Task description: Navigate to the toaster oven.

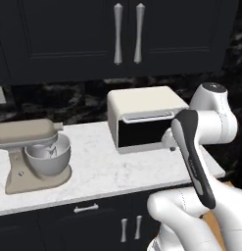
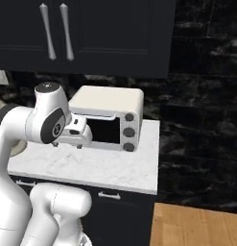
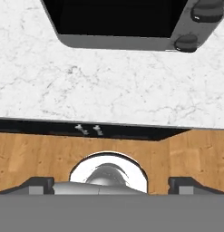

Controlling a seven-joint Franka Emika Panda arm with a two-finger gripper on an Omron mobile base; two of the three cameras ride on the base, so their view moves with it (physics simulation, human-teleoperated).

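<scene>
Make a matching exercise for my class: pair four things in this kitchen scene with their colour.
Things:
1. toaster oven
2. mixer
3. counter
4. upper cabinets

Colours:
A. white marble
B. beige
C. black, silver handles
D. cream, dark glass door

Pairs: 1-D, 2-B, 3-A, 4-C

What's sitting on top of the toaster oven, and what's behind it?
The toaster oven has a bare cream top with nothing on it. Behind it is the dark marbled backsplash, under dark upper cabinets. The wall strip directly behind its body is covered by the oven.
</scene>
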